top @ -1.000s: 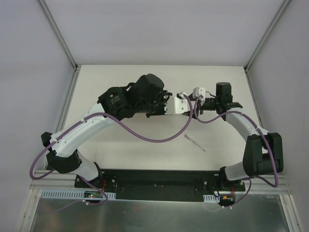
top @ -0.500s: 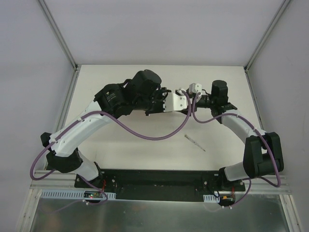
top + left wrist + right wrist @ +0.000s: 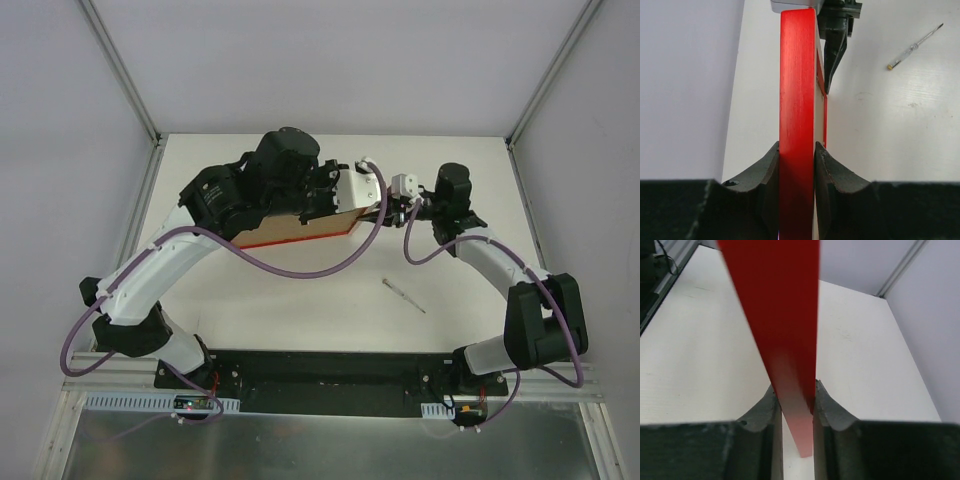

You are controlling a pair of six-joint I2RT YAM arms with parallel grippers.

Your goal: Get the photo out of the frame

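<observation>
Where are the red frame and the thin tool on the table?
red frame (image 3: 797, 100), left wrist view, its red edge.
thin tool (image 3: 915, 46), left wrist view, middle of its shaft.

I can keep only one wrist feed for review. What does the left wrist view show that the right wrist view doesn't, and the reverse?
Only the left wrist view: a screwdriver lying on the table, and the other arm's black finger at the far end of the frame. Only the right wrist view: the enclosure's corner post. Both: the red frame seen edge-on, clamped between that camera's own jaws, left gripper and right gripper alike.
</observation>
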